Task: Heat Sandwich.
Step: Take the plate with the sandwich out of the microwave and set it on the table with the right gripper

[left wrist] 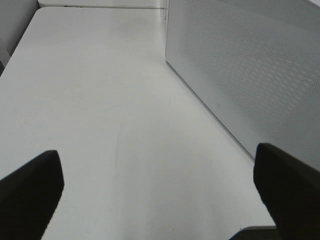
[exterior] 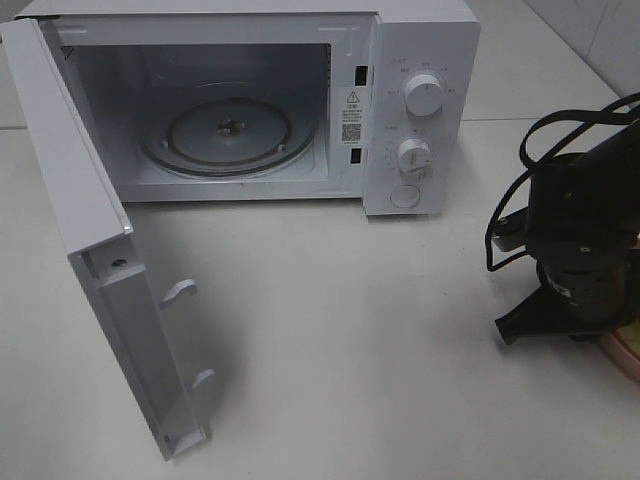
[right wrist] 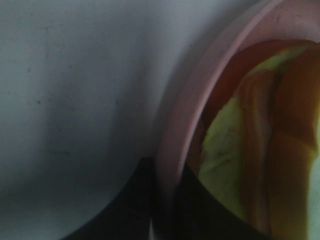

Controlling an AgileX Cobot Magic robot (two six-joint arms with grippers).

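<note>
Right wrist view: right gripper pinched on plate rim, sandwich on it — pickup step; next, carry level into open microwave. Left gripper wide open, empty.

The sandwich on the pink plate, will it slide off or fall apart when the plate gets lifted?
Probably it stays on: the pink plate has a raised rim around the sandwich. The sandwich looks soft and layered, so a tilt might shift its layers. The right end effector pinches only the plate's edge, so the far side may sag.
</note>
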